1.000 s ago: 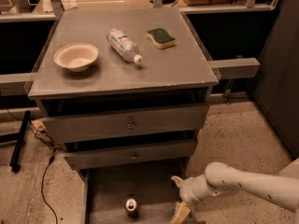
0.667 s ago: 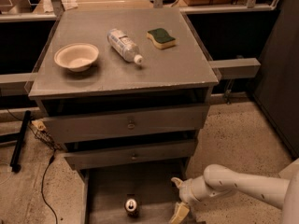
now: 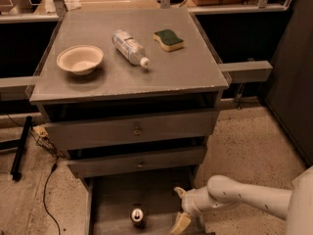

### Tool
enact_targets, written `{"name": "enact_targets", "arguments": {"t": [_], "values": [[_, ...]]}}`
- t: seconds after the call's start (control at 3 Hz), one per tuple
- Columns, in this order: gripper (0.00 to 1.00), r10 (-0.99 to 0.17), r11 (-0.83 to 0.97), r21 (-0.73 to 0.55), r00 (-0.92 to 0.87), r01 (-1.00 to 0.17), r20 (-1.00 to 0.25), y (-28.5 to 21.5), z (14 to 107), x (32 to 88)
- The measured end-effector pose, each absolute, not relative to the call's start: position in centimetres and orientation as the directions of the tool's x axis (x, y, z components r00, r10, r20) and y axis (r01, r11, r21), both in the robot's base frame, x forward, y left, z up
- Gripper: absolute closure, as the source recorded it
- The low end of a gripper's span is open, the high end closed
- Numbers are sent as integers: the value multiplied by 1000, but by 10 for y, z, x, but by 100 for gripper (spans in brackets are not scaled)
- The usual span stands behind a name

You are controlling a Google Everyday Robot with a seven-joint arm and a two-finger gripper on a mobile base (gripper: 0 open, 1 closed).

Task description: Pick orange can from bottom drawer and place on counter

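Presently, the orange can [image 3: 138,217] stands upright in the open bottom drawer [image 3: 113,197], with bare floor to its left. The gripper [image 3: 179,208] is just to its right, fingers spread wide and empty. The drawer's front is cut off.

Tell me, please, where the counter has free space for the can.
The counter is bare along its front edge, in front of the bowl, the bottle and the sponge. The band holding those three is crowded. The gripper, open, is over the bottom drawer, right of the orange can.
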State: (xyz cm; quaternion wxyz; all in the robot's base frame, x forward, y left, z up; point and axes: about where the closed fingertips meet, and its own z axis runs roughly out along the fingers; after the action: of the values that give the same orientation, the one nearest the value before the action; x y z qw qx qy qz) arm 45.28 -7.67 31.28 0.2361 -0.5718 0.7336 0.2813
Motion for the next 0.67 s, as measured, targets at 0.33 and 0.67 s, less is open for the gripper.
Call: {"name": "enact_targets", "arguments": {"t": [0.33, 0.67], "values": [[0, -635, 228, 118, -239, -967, -734, -37, 283, 487], [0, -634, 229, 119, -241, -966, -735, -36, 282, 487]]}}
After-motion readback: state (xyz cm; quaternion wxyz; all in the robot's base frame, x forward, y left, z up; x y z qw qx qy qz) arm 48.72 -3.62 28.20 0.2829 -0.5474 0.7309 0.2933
